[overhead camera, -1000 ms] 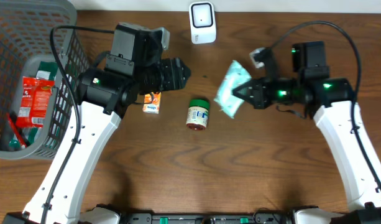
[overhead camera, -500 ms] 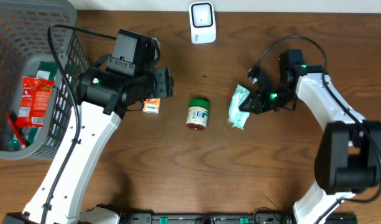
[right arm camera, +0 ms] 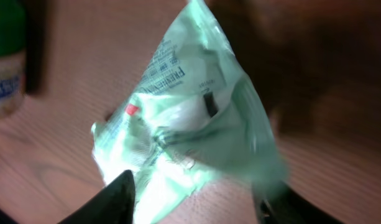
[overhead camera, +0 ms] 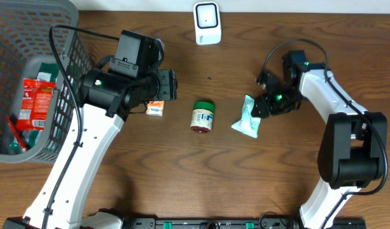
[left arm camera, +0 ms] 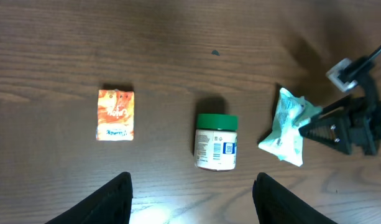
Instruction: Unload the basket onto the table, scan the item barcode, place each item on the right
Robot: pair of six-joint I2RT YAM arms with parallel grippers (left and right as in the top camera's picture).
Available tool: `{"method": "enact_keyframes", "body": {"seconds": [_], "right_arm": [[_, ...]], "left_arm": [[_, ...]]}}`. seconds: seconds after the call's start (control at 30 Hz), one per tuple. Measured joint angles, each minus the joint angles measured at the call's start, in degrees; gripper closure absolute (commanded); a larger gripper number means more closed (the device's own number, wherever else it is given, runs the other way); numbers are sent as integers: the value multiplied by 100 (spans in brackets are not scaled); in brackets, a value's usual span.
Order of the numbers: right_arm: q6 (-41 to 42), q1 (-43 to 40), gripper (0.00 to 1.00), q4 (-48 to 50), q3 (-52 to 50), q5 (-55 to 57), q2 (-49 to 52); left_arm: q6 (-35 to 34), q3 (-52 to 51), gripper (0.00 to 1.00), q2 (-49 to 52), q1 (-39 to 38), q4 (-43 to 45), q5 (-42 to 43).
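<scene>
A pale green plastic pouch [overhead camera: 247, 119] with printed text lies on the wooden table right of centre, also seen in the right wrist view [right arm camera: 190, 118] and the left wrist view [left arm camera: 288, 127]. My right gripper [overhead camera: 261, 107] sits at its right edge, fingers spread apart either side of the pouch's near end [right arm camera: 196, 199], not pinching it. The white barcode scanner [overhead camera: 207, 23] stands at the table's back edge. My left gripper [left arm camera: 193, 202] hangs open and empty above the table, near a green-lidded jar [left arm camera: 217, 141] and a small orange box [left arm camera: 115, 114].
The jar [overhead camera: 202, 116] lies on its side mid-table, with the orange box [overhead camera: 156, 107] to its left under my left arm. A grey wire basket [overhead camera: 16, 22] holding red packets fills the left end of the table.
My right gripper carried the pouch down from near the scanner to the table and its jaws have spread apart. My left wrist pulled back to the left early on, then held still.
</scene>
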Motion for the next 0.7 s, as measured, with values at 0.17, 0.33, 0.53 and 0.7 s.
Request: {"method": "enact_keyframes", "body": {"seconds": [0.17,0.33,0.53,0.7], "right_arm": [[415,0,99,-579,789,74,4],[695,11,99,-855,824,-426,2],[813,11,99,-79,-162,-905,13],[960,4,99,1027,-1038,-905,-31]], "left_arm": [[9,0,37,0,0,0,0],[9,0,37,0,0,-2,0],[9,0,37,0,0,-4,0],[9,0,37,0,0,-7,-2]]}}
